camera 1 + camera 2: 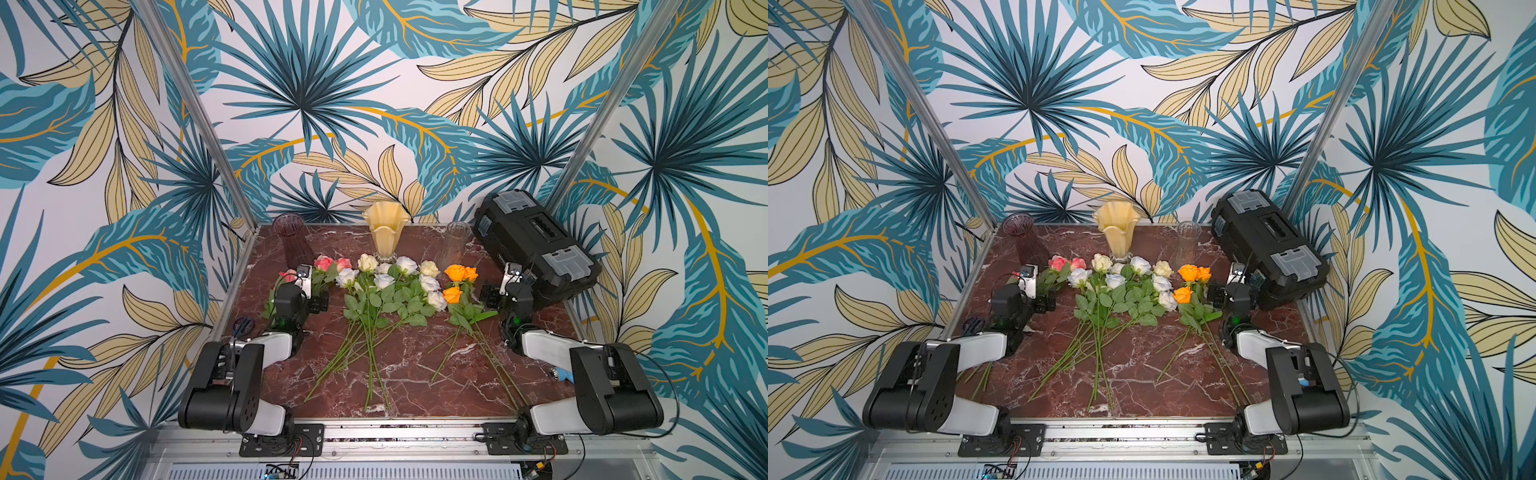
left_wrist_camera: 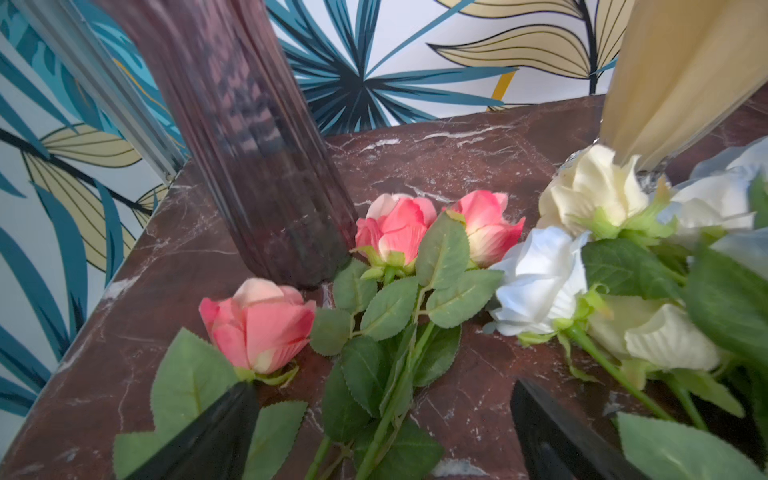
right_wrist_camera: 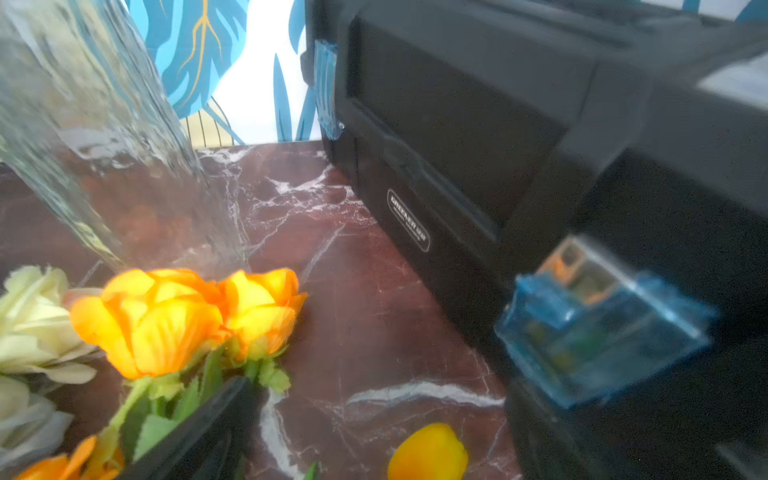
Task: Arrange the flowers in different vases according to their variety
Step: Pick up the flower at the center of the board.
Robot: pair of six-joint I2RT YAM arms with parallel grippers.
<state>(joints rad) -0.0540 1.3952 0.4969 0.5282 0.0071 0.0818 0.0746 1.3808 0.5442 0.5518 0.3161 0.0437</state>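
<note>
Three vases stand along the table's back: purple ribbed glass point(image 1: 293, 241), cream ruffled trumpet point(image 1: 385, 230) and clear cylinder point(image 1: 455, 245). The flowers lie flat in front of them: pink roses point(image 1: 328, 262) at the left, white and cream roses point(image 1: 390, 274) in the middle, orange roses point(image 1: 459, 274) at the right. My left gripper point(image 2: 384, 390) hangs open over the pink roses' stems point(image 2: 399, 374), just short of the purple vase point(image 2: 257, 158). My right gripper point(image 3: 378, 395) is open, low over the table beside the orange roses point(image 3: 158, 320). An orange tulip bud point(image 3: 428, 453) lies between its jaws.
A black toolbox point(image 1: 536, 245) fills the back right corner, close to my right gripper point(image 1: 490, 297). Blue-handled scissors point(image 1: 243, 326) lie at the table's left edge. Long green stems point(image 1: 370, 361) fan toward the front edge. Patterned walls enclose three sides.
</note>
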